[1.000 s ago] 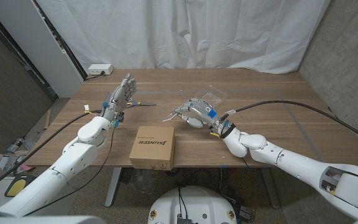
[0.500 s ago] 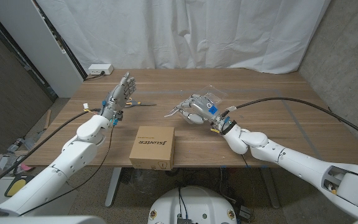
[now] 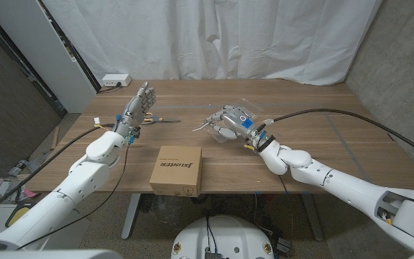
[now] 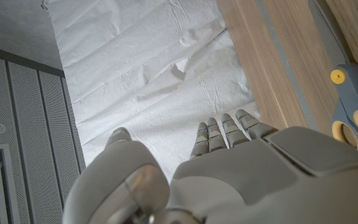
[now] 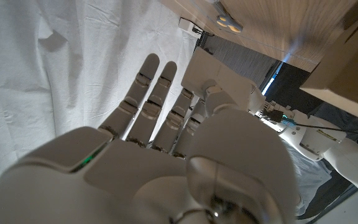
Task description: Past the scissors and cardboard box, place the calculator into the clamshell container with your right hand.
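My right hand (image 3: 227,124) hovers over the clear clamshell container (image 3: 246,109) past the middle of the table. Its fingers (image 5: 148,99) stretch out straight, and they are closed on something, most likely the calculator. The hand hides it from view. The blue and yellow scissors (image 3: 161,120) lie left of the container, close to my left hand (image 3: 137,108), which stands upright with its fingers apart and holds nothing. In the left wrist view the scissors (image 4: 350,107) lie just beside that hand (image 4: 229,180). The cardboard box (image 3: 177,167) sits near the front edge.
A white power strip (image 3: 116,80) lies at the table's (image 3: 315,155) far left corner. A white curtain hangs behind. A grey tape line crosses the wood on the right. The right wrist view catches the box (image 5: 353,68) and the scissors (image 5: 227,22).
My right hand has lifted and moved slightly away from me, over the clamshell. The left hand has barely shifted.
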Robot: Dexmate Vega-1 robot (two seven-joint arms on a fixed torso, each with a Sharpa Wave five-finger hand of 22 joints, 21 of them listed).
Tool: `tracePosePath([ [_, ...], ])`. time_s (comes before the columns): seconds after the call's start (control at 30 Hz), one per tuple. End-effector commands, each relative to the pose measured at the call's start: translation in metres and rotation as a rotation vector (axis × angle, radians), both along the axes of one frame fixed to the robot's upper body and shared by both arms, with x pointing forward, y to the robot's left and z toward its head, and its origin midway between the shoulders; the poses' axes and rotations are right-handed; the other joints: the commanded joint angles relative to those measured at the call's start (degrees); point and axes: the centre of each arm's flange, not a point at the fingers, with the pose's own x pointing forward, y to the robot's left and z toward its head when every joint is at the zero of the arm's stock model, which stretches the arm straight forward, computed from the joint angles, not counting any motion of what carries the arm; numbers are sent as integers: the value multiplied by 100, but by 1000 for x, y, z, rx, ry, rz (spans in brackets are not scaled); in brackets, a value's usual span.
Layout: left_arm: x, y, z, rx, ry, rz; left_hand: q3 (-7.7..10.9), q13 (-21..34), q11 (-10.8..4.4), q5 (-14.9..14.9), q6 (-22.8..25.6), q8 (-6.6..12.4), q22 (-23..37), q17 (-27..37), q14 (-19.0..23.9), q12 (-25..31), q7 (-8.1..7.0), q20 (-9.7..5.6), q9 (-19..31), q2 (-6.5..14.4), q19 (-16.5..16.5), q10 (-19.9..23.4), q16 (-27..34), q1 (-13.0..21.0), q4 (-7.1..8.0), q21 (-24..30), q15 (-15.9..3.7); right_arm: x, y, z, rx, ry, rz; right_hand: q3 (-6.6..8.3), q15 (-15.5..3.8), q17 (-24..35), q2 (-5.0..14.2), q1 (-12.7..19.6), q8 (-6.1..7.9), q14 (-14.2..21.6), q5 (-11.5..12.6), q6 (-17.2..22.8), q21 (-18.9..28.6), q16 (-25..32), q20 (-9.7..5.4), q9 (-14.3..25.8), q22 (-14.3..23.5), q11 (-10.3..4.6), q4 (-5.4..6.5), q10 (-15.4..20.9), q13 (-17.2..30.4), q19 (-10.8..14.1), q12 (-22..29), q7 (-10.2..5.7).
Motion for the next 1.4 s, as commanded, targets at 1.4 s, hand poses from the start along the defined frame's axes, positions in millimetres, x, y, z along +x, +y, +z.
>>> tracePosePath([
  [1.4,-9,15,-5,-21,-12,33,-66,34,8,0,17,-13,23,24,-44,22,-16,-27,21,75,-9,-26,0,55,12,-51,-10,43,-8,19,-36,73,-196,129,-621,4,-32,-131,23,129,-33,206,109,25,-857,23,-16,-8,-51,83,22,64,-7,-153],
])
